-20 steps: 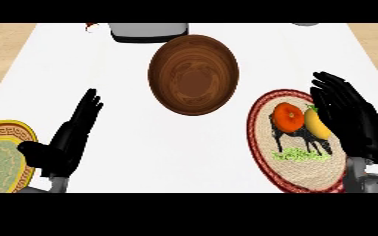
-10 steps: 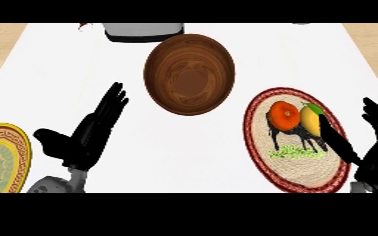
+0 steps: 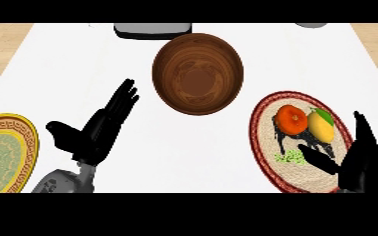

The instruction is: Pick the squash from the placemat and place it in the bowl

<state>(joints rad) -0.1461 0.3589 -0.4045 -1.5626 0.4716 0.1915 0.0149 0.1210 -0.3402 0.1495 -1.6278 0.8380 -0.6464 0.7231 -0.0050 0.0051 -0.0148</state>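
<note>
Squash (image 3: 320, 125): we find it lying on the placemat (image 3: 295, 177), touching an orange-red fruit (image 3: 292, 119) at its 9 o'clock.
Bowl (image 3: 198, 73): wooden, at 10 o'clock from the placemat, on the white tabletop (image 3: 74, 70).
Right hand (image 3: 360, 160): fingers straight, holding nothing, over the placemat's 4 o'clock edge.
Left hand (image 3: 96, 130): open, holding nothing, at 7 o'clock from the bowl.

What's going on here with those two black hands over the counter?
A robot is about to move food into the wooden bowl. A yellow squash lies beside an orange-red fruit on a round woven placemat. The right hand hangs open at the placemat's right edge, not touching the squash. The left hand rests open at lower left, near a yellow-rimmed plate. Nothing is held yet.
</note>
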